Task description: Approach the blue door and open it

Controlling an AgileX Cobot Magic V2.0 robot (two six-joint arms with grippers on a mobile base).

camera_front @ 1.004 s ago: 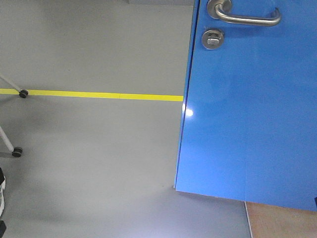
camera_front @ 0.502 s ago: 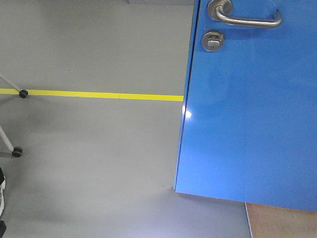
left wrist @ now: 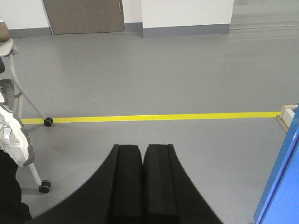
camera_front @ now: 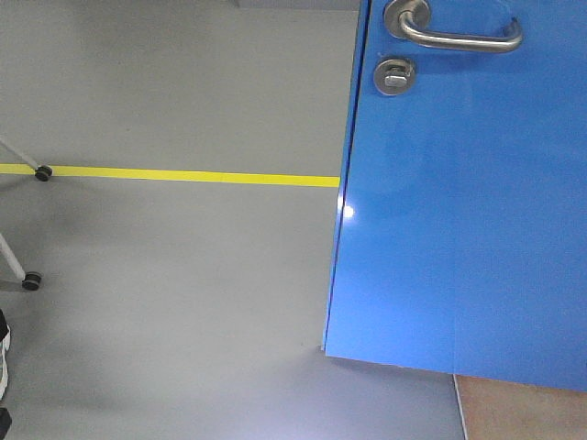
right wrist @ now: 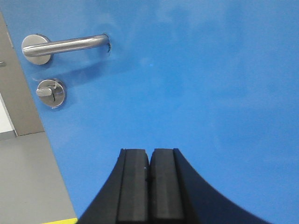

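Observation:
The blue door [camera_front: 459, 211] fills the right half of the front view, its free edge near the middle. Its brushed-metal lever handle [camera_front: 454, 32] and round thumb-turn lock [camera_front: 394, 73] sit at the top. In the right wrist view the blue door [right wrist: 187, 79] fills the frame, with the lever handle [right wrist: 65, 45] and the lock [right wrist: 50, 91] at upper left. My right gripper [right wrist: 149, 151] is shut and empty, facing the panel right of and below the handle. My left gripper [left wrist: 142, 147] is shut and empty over grey floor, the door's edge [left wrist: 280, 182] at its right.
A yellow floor line [camera_front: 183, 175] runs across the grey floor. A wheeled chair leg [left wrist: 28, 100] and a person's white shoe [left wrist: 14, 140] are at the left. A tan board [camera_front: 523, 412] lies under the door's lower right. A white block [left wrist: 288, 114] sits by the line's right end.
The view has shifted very slightly between one second ago and now; the handle sits a touch lower in frame. Since half a second ago nothing has visibly moved.

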